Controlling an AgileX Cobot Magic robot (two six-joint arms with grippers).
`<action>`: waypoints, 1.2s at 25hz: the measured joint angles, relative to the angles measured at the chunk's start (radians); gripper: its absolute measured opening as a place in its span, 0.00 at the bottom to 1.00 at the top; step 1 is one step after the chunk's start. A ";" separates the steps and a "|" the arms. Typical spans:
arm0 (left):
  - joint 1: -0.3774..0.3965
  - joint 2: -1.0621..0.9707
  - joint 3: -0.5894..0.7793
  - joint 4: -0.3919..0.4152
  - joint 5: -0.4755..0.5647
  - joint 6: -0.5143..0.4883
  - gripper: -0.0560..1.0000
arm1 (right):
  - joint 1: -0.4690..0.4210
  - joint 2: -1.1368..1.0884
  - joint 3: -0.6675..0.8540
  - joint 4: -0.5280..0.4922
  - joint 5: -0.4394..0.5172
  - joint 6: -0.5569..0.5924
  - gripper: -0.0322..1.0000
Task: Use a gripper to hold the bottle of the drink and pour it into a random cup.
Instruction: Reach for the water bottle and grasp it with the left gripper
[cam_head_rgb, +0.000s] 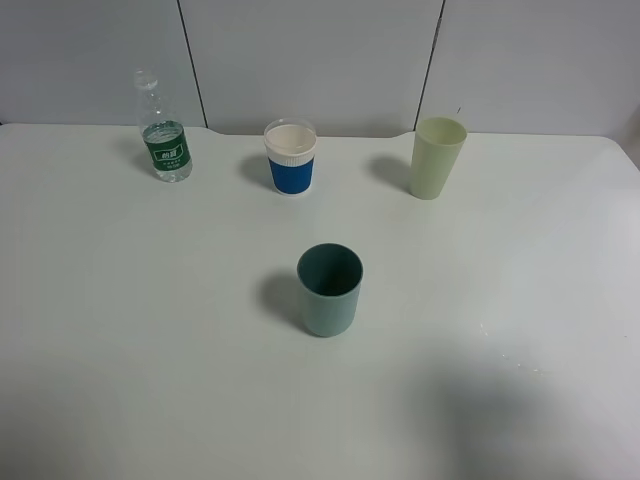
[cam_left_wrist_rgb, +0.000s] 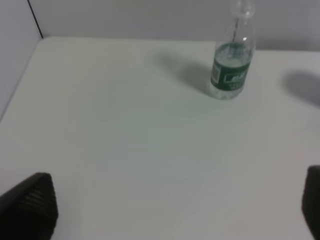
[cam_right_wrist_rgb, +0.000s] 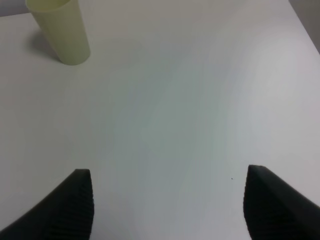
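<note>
So the big picture is a white table (cam_head_rgb: 120, 330) with everything spread out and nothing grabbed yet. Neither arm shows in the overhead view at all, so I'd guess both are parked off the near edge. The left gripper (cam_left_wrist_rgb: 170, 205) has its jaws spread wide with only bare tabletop between them, and the right gripper (cam_right_wrist_rgb: 167, 200) is the same, wide apart and holding nothing. Both wrist cameras look forward and down across the surface. Cups next: the teal cup (cam_head_rgb: 329, 290) sits alone mid-table, the pale green cup (cam_head_rgb: 438, 158) is far back on the right, and the blue-banded cup (cam_head_rgb: 291, 160) is far back around the centre-left. The part that matters is the bottle (cam_head_rgb: 165, 140). It's in the far left corner area, well apart from the blue-banded cup, standing upright so its long axis is vertical. The left wrist view has it out ahead of the jaws, well apart from them, while the right wrist view only catches the pale green cup. So the left arm looks nearer, and I reckon it needs a long forward reach with a side-on grip around the body.
</note>
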 joint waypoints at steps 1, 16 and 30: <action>0.000 0.026 0.000 0.000 -0.016 0.000 1.00 | 0.000 0.000 0.000 0.000 0.000 0.000 0.65; 0.000 0.365 0.000 0.015 -0.181 0.136 1.00 | 0.000 0.000 0.000 0.000 0.000 0.000 0.65; -0.009 0.674 -0.003 0.003 -0.427 0.188 1.00 | 0.000 0.000 0.000 0.000 0.000 0.000 0.65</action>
